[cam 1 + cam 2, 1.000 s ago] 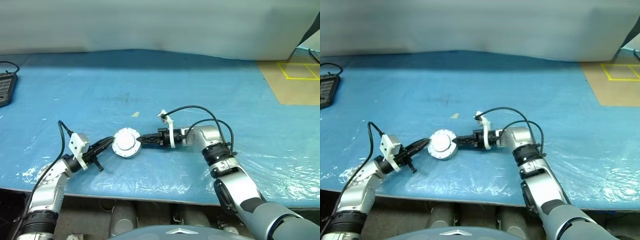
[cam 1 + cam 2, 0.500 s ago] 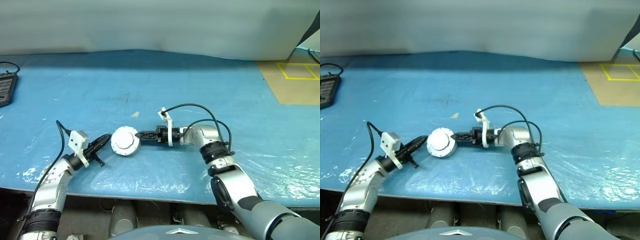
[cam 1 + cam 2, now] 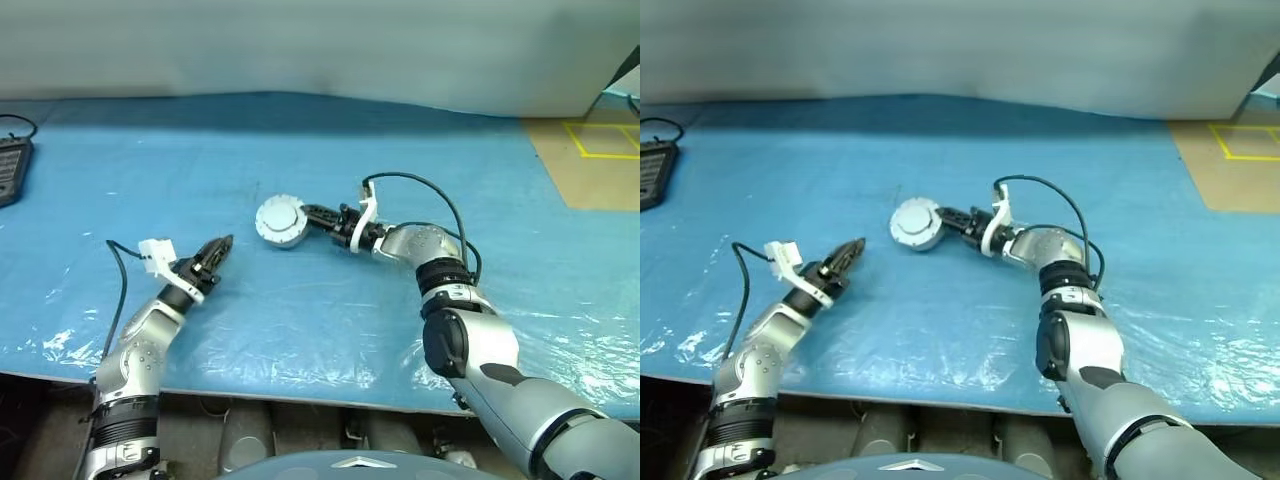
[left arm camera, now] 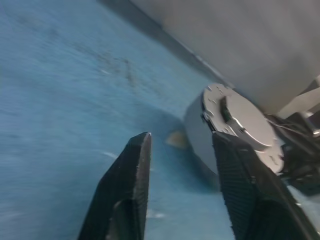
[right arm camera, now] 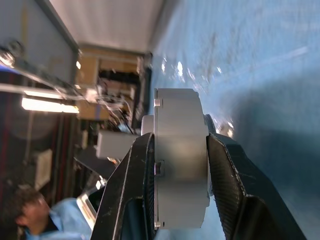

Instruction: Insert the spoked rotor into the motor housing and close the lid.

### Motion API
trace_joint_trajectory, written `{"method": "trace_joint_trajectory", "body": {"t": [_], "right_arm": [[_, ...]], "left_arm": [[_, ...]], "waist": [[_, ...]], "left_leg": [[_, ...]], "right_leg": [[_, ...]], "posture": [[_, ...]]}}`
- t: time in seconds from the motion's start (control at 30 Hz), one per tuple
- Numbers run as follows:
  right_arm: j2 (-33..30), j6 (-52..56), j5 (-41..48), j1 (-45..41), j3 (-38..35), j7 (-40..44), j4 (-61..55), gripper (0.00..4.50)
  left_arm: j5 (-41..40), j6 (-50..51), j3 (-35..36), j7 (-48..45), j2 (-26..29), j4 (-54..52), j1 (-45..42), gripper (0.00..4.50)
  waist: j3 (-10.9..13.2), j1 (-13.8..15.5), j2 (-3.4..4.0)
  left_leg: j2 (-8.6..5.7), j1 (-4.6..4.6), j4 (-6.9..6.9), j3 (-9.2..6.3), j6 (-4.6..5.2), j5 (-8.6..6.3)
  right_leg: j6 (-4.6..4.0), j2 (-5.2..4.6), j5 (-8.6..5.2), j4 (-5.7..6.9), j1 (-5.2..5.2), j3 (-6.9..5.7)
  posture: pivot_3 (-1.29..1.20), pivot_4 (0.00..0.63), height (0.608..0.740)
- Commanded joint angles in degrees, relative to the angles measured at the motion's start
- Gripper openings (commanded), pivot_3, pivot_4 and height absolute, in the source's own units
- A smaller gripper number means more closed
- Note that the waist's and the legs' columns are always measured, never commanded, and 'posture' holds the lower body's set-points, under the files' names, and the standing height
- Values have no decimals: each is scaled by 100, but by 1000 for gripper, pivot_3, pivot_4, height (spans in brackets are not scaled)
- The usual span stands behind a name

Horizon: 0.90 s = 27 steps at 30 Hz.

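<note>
Above the blue tabletop [image 3: 300,130], the right end effector [image 3: 312,215] grips the closed motor housing [image 3: 281,221]. Well apart, the left end effector [image 3: 222,246] hangs released, fingers parted.

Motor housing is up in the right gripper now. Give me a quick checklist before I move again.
1. Right gripper clamped on the motor housing: ok, a finger sits on each flat face in the right wrist view.
2. Housing clear of the blue table cover: ok, it is raised off the cover.
3. Lid closed: ok, flat on the housing with no gap.
4. Spoked wheel seated inside: cannot tell, the closed lid hides the inside.
5. Left gripper free: ok, open, holding nothing, apart from the housing.
6. Person beyond the table: ok, well away from the arms.
</note>
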Motion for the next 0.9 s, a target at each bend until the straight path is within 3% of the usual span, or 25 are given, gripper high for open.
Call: {"method": "trace_joint_trajectory", "body": {"t": [0.03, 0.13, 0.17, 0.5, 0.9], "right_arm": [[91, 44, 714, -330, -570, -180, -250, 1271], [139, 215, 900, -337, -656, -347, -499, 1271], [155, 261, 956, -336, -674, -398, -570, 1271], [335, 846, 1236, -90, -357, -475, -1442, 1271], [542, 1254, 1294, 422, 230, -430, -2269, 1271]], "left_arm": [[-589, 449, 112, 158, -133, -364, 64, 3365], [-934, 638, 253, 284, -281, -318, 44, 4424], [-1023, 687, 279, 300, -307, -316, 40, 4470], [-2679, 1535, 564, 882, -711, -277, -354, 4470], [-2958, 1791, 328, 1051, -856, -227, -466, 4470]], "waist": [[0, 8, 0], [1, 9, -1], [2, 9, -1], [4, 29, -4], [5, 33, -5]], "left_leg": [[1, -2, 0, 0, -3, -2], [3, -3, 6, 0, -13, -8], [3, -4, 9, 0, -14, -9], [0, -9, 20, -2, -17, -10], [-4, -9, 17, -5, -18, -10]], "right_leg": [[-2, 1, -1, 3, -4, 0], [-23, 3, -11, 2, -5, 0], [-23, 2, -11, 0, -4, 0], [-19, 1, -9, 0, -3, 2], [4, 1, 5, -4, -2, 1]], "posture": [[0, 150, 740], [0, 150, 740], [0, 150, 740], [0, 150, 740], [0, 150, 740]]}}
